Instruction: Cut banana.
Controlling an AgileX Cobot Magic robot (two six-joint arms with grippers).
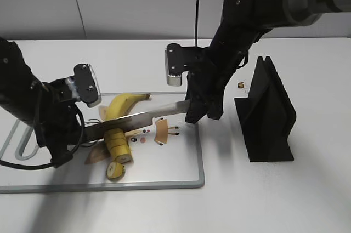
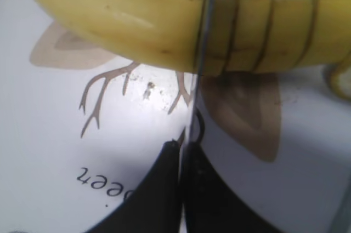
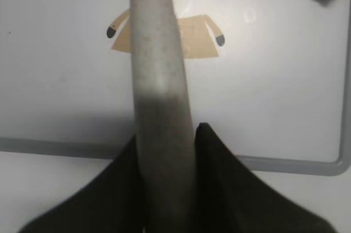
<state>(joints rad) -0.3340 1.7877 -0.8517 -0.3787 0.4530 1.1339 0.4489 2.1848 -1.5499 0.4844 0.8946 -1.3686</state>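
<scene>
slices are already cut from one end of the curved yellow unpeeled banana (image 1: pixel 116 129); most is left whole; the long steel knife (image 1: pixel 131 119) is clenched by the right gripper (image 1: pixel 198 113); the left gripper (image 2: pixel 181 151), seemingly pinched against the blade, cannot be judged.

yellow banana (image 1: pixel 122 113), white board
tan deer print (image 2: pixel 137 82) showing on white cutting board (image 1: pixel 181 174), grey rim; black knife stand (image 1: pixel 267 113)

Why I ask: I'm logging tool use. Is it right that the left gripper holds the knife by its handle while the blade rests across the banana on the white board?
Not quite. The exterior view shows the right gripper clamped on the handle of the knife; the right wrist view shows it between the fingers. The rest stands: the blade lies across the banana on the white board.
</scene>
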